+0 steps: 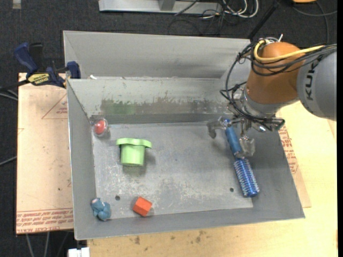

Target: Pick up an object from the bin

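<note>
My gripper (230,136) is down in the bin's right part, near the back wall, under the orange wrist cover. Its two grey fingers (213,130) stand apart, one on each side of the blue handle of a brush (246,176). The brush lies slanted, with its handle up between the fingers and its blue-and-white bristle head toward the bin's front right. The fingers are open and do not press on the handle.
A green flanged cup (132,152) lies left of centre. A small red ball (99,126) sits in the back left corner. A red block (142,206) and a blue lump (101,209) lie at the front left.
</note>
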### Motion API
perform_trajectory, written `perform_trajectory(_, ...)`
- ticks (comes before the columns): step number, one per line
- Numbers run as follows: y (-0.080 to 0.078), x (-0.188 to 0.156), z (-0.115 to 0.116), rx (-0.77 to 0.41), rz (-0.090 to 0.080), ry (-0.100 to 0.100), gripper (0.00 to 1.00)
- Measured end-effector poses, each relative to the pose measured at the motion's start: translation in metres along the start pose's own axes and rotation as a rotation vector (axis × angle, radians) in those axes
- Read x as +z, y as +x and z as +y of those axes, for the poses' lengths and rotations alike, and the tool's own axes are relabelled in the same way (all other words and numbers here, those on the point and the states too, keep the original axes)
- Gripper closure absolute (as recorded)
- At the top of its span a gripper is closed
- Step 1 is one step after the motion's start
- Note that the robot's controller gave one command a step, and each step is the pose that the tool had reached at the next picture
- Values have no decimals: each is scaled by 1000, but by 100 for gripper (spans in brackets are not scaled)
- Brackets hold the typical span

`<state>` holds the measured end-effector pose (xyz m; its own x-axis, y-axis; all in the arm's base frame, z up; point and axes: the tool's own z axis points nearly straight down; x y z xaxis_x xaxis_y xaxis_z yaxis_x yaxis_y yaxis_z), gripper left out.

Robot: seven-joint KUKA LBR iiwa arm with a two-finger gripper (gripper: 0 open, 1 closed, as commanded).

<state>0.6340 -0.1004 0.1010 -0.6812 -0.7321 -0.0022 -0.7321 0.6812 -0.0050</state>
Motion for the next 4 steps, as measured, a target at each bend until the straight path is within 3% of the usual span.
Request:
perform_trajectory(1, 29, 1, -7, -461, -7, -10, 0)
perform_trajectory(2, 8, 31, 6, -917, -13, -9, 0)
perform_trajectory(3, 23, 31, 21, -1545, -15, -10, 0)
perform_trajectory(4, 25, 31, 18, -1541, -11, -6, 100)
